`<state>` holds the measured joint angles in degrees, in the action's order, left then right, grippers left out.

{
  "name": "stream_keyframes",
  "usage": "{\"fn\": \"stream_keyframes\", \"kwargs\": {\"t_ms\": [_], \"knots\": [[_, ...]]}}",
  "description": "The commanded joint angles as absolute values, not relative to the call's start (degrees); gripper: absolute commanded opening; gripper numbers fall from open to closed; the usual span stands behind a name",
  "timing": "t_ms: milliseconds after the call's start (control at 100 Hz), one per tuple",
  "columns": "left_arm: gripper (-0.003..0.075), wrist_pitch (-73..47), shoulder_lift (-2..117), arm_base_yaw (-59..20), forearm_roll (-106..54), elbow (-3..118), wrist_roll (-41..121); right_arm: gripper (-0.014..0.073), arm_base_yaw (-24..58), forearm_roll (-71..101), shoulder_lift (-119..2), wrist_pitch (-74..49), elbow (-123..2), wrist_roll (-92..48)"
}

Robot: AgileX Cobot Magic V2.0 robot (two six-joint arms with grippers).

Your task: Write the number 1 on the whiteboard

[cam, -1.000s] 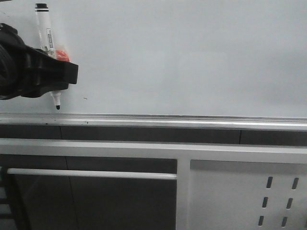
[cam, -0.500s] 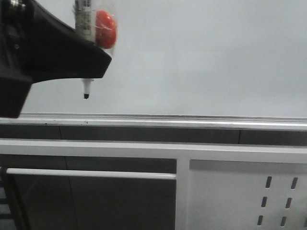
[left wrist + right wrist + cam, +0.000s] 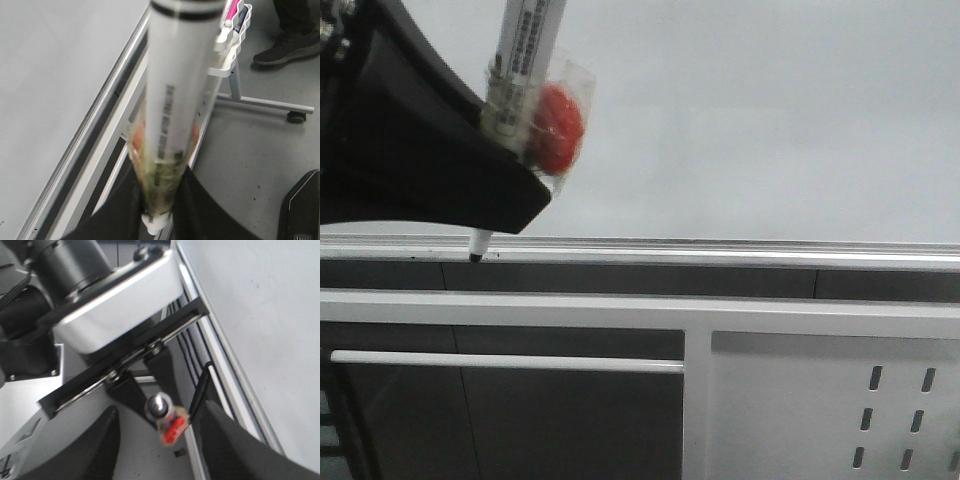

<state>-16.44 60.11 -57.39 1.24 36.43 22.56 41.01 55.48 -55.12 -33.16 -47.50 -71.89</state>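
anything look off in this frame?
Yes. The left gripper holds the marker tilted, its tip down at the silver rail rather than on the whiteboard, which shows no stroke. A red lump is taped to the marker.

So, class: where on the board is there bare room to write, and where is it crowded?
The whiteboard is bare from the marker rightward, down to the rail. The left edge is crowded: the left gripper grips the marker, tip at the rail.
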Motion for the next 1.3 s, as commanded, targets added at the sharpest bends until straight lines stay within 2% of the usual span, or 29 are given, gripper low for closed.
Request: {"fn": "stream_keyframes", "kwargs": {"t_ms": [0,840,1170,1240,1290], "knots": [[-0.0020,-14.08,59.06,-57.92,1.46,38.53,22.20,0.0329,42.37,56.91,-56.47,-27.22,-49.69,-72.51],[-0.0020,-13.73,59.06,-57.92,1.96,38.53,22.20,0.0322,42.88,62.50,-64.93,-30.16,-49.81,-72.51],[-0.0020,-14.18,59.06,-57.92,1.96,38.53,22.20,0.0110,42.88,67.42,-65.03,-32.22,-49.81,-72.51],[-0.0020,-14.18,59.06,-57.92,1.96,38.53,22.20,0.0024,42.88,67.42,-65.03,-34.21,-49.81,-72.51],[-0.0020,-14.18,59.06,-57.92,1.96,38.53,22.20,-0.0068,42.88,67.42,-65.03,-35.74,-49.81,-72.51]]}}
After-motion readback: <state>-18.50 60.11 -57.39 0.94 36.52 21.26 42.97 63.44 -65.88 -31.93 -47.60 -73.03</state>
